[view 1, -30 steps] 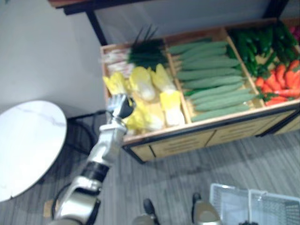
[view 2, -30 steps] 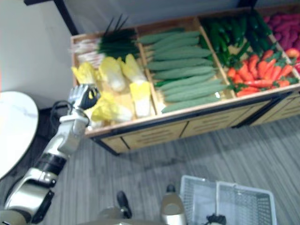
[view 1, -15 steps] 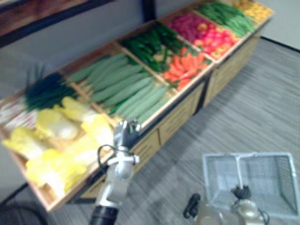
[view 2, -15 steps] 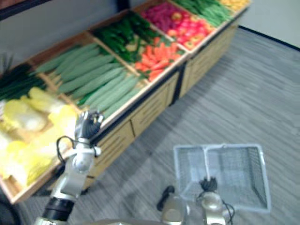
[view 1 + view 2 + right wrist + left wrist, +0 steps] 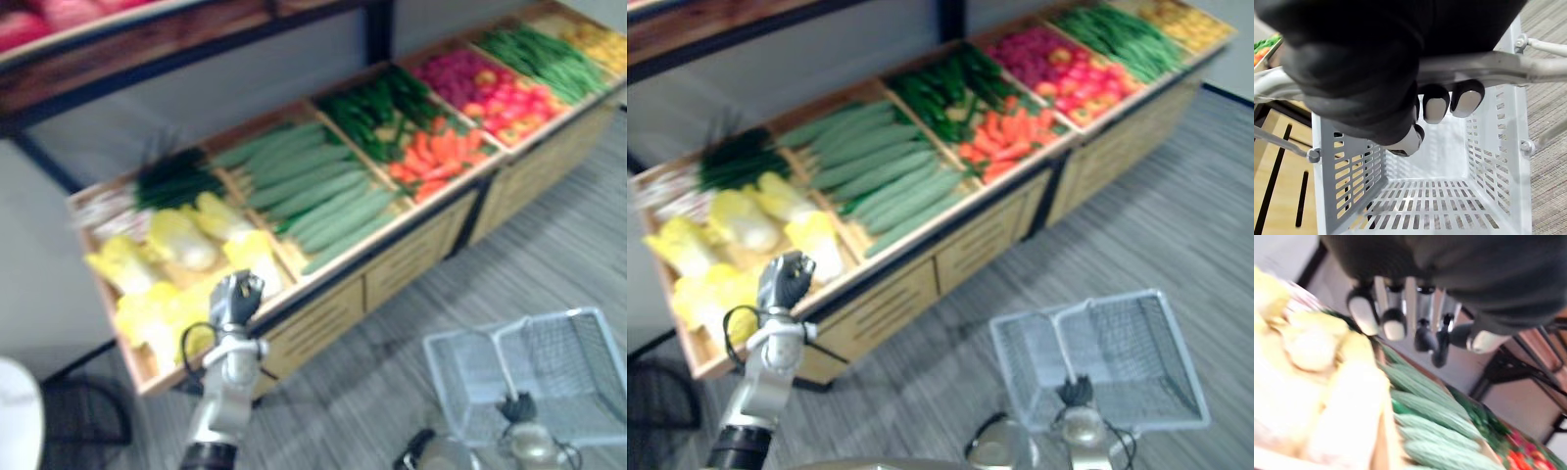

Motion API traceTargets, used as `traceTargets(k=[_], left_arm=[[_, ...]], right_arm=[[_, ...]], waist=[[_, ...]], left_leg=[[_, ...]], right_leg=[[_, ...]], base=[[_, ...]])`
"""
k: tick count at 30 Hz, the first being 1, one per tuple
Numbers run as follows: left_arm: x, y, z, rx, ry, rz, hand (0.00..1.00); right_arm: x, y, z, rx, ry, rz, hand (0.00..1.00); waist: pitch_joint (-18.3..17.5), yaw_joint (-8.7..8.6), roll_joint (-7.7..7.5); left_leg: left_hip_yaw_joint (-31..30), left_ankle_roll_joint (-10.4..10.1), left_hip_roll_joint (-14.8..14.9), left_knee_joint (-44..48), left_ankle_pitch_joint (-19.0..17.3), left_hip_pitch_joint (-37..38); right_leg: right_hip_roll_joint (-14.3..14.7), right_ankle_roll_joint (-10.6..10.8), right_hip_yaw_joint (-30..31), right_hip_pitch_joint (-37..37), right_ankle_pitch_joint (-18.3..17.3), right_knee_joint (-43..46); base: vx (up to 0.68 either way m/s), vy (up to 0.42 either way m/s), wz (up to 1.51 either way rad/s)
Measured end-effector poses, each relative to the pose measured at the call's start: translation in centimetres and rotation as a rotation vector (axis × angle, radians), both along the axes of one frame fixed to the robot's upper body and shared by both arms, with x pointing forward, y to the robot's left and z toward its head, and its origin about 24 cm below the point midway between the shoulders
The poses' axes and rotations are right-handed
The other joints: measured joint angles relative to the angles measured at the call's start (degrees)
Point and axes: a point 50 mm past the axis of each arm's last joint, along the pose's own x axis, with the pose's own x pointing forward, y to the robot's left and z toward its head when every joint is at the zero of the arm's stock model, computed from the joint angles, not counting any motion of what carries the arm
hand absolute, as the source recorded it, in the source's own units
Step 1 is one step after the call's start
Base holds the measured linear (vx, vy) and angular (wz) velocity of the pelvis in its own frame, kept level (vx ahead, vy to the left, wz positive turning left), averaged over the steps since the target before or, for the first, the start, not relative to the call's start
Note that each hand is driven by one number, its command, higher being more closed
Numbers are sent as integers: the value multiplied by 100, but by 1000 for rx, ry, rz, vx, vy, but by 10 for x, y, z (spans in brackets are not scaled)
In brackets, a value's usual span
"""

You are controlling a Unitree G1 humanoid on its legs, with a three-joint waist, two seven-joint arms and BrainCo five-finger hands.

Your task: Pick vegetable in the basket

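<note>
The pale yellow cabbages (image 5: 181, 240) lie heaped in the end compartment of the wooden stand (image 5: 323, 311), next to the long green cucumbers (image 5: 313, 191); none has been lifted yet. The left hand (image 5: 235, 297) hovers at the front edge of that compartment, near the closest head but apart from it, with its fingers (image 5: 1395, 323) loosely curled on nothing. To take one well, I judge the fingers should spread wide first. The hand should then come down over the middle of one head, thumb opposite the fingers, and close gently, since the leaves look soft and loose. The white basket (image 5: 1352, 186) is empty and hangs low, well apart from the cabbages. The right hand (image 5: 1376, 73) has its fingers wrapped round the basket handle (image 5: 1488, 66).
</note>
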Motion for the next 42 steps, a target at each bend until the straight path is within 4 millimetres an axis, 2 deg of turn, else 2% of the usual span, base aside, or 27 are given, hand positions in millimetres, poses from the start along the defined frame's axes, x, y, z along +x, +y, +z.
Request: traceTargets(k=[1,2,3,4,5,6,7,8,10,13,16,19,25,27,32,35,39,40,42], left_arm=[[0,2,0,7,2,5,0],[0,3,1,14,2,4,0],[0,6,2,33,6,2,0],[1,8,3,50,8,-3,0],[2,10,4,62,6,-4,0],[5,14,8,90,-2,1,0],[9,17,10,107,0,4,0],[11,19,11,119,4,6,0],[22,20,16,169,5,-21,0],[37,16,27,240,-12,-66,0],[48,16,35,292,-17,-84,0],[57,14,36,357,19,-120,0],[73,7,45,437,22,-158,0],[74,6,46,440,20,-163,0],[76,5,43,442,55,-179,0],[77,-5,40,457,73,-227,0],[85,-6,32,473,152,-251,0],[88,-4,30,477,183,-253,100],[94,-3,32,522,210,-275,100]], right_arm=[[-6,0,-4,5,28,-6,100],[-8,0,-5,6,36,-8,100],[-11,-1,-6,8,45,-16,100],[-21,-4,-9,13,66,-36,100],[-26,-3,-11,20,78,-49,100],[-31,-1,-14,33,90,-60,100],[-39,-1,-17,38,111,-76,100],[-42,-2,-18,38,121,-92,100],[-46,-4,-18,41,123,-112,100],[-48,-2,-20,53,128,-127,100],[-47,0,-20,58,126,-126,100],[-46,3,-21,68,122,-127,100],[-27,5,-16,68,65,-117,100],[-22,8,-15,71,50,-114,100],[-14,12,-13,63,28,-105,100],[-12,13,-12,61,23,-95,100],[5,15,-5,56,-21,-68,100],[12,15,-2,54,-43,-61,100],[24,16,4,51,-76,-51,100]], waist=[[-63,94,-12],[-63,114,-18],[-61,94,-35],[-86,50,-75],[-132,36,-113],[-171,-10,-191],[-176,-93,-184],[-190,-71,-161],[-184,-73,-165],[-183,-82,-175],[-180,-192,-179],[-157,-232,-202],[128,-242,-183],[217,-352,-183],[322,-385,-140],[378,-404,-144],[562,-459,-114],[588,-466,-103],[747,-468,-101]], left_leg=[[-230,47,-129,-129,65,-80],[-347,86,-197,-179,92,-108],[-685,172,-337,-226,141,-170],[-1024,256,-458,-256,159,-231],[-1192,279,-498,-253,166,-273],[-1519,301,-554,-325,203,-411],[-1847,302,-697,-490,364,-430],[-1964,305,-757,-684,556,-400],[-2186,306,-790,-756,651,-456],[-2368,297,-764,-787,683,-479],[-2399,297,-768,-790,683,-550],[-2347,296,-760,-793,682,-627],[-2085,293,-670,-794,687,-899],[-2076,292,-671,-794,687,-915],[-1936,290,-664,-793,687,-950],[-1923,289,-662,-793,688,-949],[-1892,278,-661,-792,699,-1085],[-1830,284,-661,-791,711,-1211],[-1747,311,-669,-791,733,-1253]], right_leg=[[-79,42,19,46,85,-36],[-83,29,249,43,130,-72],[-72,-82,983,-7,182,-83],[55,-360,2095,-141,53,-52],[254,-626,2809,-238,-232,-110],[721,-271,3995,-285,-509,-293],[986,-84,4573,-188,-568,-415],[990,103,4595,-128,-519,-471],[919,419,4308,51,-421,-629],[949,567,4108,244,-335,-889],[958,693,4040,300,-258,-1082],[986,833,4062,282,-163,-1267],[1120,846,4260,2,135,-1593],[1124,856,4266,5,145,-1639],[1141,848,4369,-88,158,-1668],[1140,839,4366,-90,164,-1673],[1140,824,4411,-265,217,-1646],[1145,809,4467,-420,268,-1644],[1149,777,4565,-520,349,-1651]], base=[[-77,115,92],[-97,159,110],[-105,186,129],[-104,176,141],[-59,65,147],[-32,-17,157],[4,-12,147],[30,26,104],[36,8,60],[29,-22,33],[21,0,9],[22,15,-5],[26,16,-21],[58,10,-5],[57,2,-12],[52,1,-1],[-20,13,-3],[-39,27,-11],[-57,47,-20]])
